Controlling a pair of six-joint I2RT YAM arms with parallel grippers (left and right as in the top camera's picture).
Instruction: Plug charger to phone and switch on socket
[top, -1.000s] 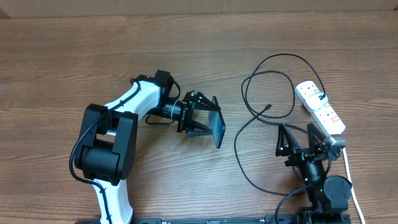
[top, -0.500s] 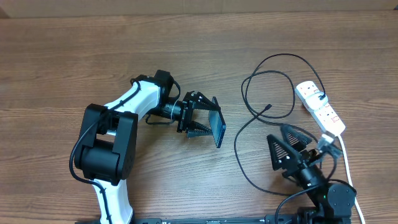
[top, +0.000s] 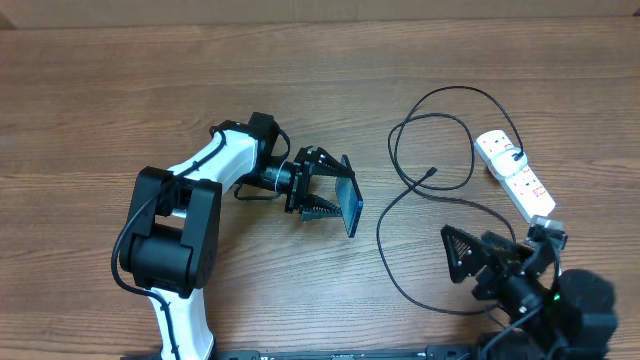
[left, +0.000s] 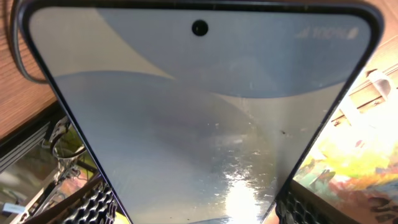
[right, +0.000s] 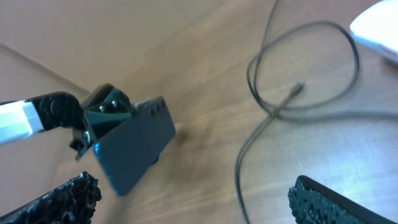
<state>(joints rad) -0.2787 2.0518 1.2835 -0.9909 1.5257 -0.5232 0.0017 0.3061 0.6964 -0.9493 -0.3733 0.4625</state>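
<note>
The left gripper (top: 335, 188) is clamped on the phone (top: 351, 197), holding it on edge. The right gripper (right: 193, 186) gapes wide and empty beside the charger (top: 395, 150), whose tip lies loose on the surface (top: 100, 80) (so nothing's connected yet). The socket (top: 515, 175) looks untouched, I'd judge.

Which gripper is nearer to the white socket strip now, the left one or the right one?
Right. The right gripper, open, sits close to the socket's near end. The left gripper holds the phone far across the table.
</note>
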